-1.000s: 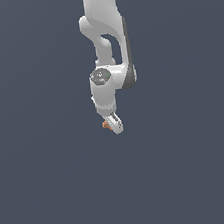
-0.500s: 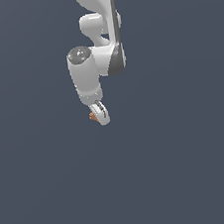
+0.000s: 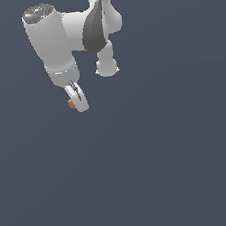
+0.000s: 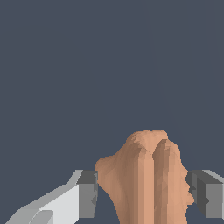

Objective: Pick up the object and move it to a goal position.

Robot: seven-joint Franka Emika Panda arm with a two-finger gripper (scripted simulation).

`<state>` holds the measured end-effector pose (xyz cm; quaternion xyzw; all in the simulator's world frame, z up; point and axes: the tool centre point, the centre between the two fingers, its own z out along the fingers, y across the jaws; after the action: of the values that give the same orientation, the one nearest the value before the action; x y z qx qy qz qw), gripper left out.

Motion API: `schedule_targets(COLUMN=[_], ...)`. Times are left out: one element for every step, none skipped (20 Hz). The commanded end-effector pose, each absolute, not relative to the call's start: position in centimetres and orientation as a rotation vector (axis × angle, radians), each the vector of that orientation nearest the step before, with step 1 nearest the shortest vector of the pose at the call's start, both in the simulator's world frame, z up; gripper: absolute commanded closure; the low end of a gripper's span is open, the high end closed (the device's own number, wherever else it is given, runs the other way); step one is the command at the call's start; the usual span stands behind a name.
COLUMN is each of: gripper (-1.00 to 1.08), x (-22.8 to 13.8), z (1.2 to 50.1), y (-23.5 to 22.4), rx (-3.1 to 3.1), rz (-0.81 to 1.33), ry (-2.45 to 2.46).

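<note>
Held between the pads of the pincer (image 3: 78, 100): the object (image 3: 71, 104), a small orange-brown lump, showing in the exterior view only as a sliver at the edge of the white fingers, on the side toward that view's left. In the wrist view, seen large: the object (image 4: 148, 179) wedged between the two grey pads (image 4: 87, 194), one flank pressed against one pad, the other flank reaching the opposite pad. Closed on the lump, then, with a gap no wider than the lump itself. Long axis of the lump running along the fingers and out past the tips, crosswise to the closing direction; rounded end pointing away from the wrist.

Carried high, well clear of any surface; no worktop, floor or goal marker visible in either view, only flat dark background. No way, therefore, to tell from here which way the goal lies from the pincer. Judged step: transport, with the lift done and the placing not yet reached. Likely concern for the coming move: an irregular, ridged shape gripped on narrow pads, so some risk of twisting or slipping under a fast swing.

Compared with half a second ago: arm (image 3: 50, 42) swung further toward the exterior view's left and upward, wrist housing closer to the camera and looming larger, pincer likewise shifted left and up in the frame. Against a second ago, a larger change of the same kind. Lump in the same spot at the fingertips throughout.
</note>
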<state>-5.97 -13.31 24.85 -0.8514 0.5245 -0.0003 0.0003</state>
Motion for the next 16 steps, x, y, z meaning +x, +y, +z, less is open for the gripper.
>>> schedule_targets(gripper=[1.08, 1.08, 1.08, 1.08, 1.08, 1.08, 1.08, 1.08, 1.08, 1.08, 1.08, 1.08, 1.08, 1.08, 1.08, 1.08], x=[-5.9, -5.9, -5.8, -5.7, -5.7, -5.6, -5.6, -5.5, -5.4, -5.4, -5.3, -5.3, -5.2, -5.2, -5.2, -5.1], z=[27.3, 28.1, 28.9, 29.6, 30.3, 30.9, 31.5, 32.0, 32.5, 32.9, 33.3, 33.6, 33.9, 34.1, 34.2, 34.4], y=[-14.7, -15.2, -15.6, -16.0, -16.5, -16.8, -17.1, -17.5, -17.7, -18.0, -18.2, -18.4, -18.5, -18.6, -18.7, -18.8], rx=[-2.676, -2.676, -2.676, -2.676, -2.676, -2.676, -2.677, -2.677, -2.677, -2.677, -2.677, -2.677, -2.677, -2.677, -2.677, -2.677], rz=[0.001, 0.001, 0.001, 0.000, 0.000, 0.000, 0.000, 0.000, 0.000, 0.000, 0.000, 0.000, 0.000, 0.000, 0.000, 0.000], ry=[1.647, 1.647, 1.647, 1.646, 1.646, 1.646, 1.645, 1.645, 1.645, 1.645, 1.645, 1.645, 1.644, 1.644, 1.644, 1.644])
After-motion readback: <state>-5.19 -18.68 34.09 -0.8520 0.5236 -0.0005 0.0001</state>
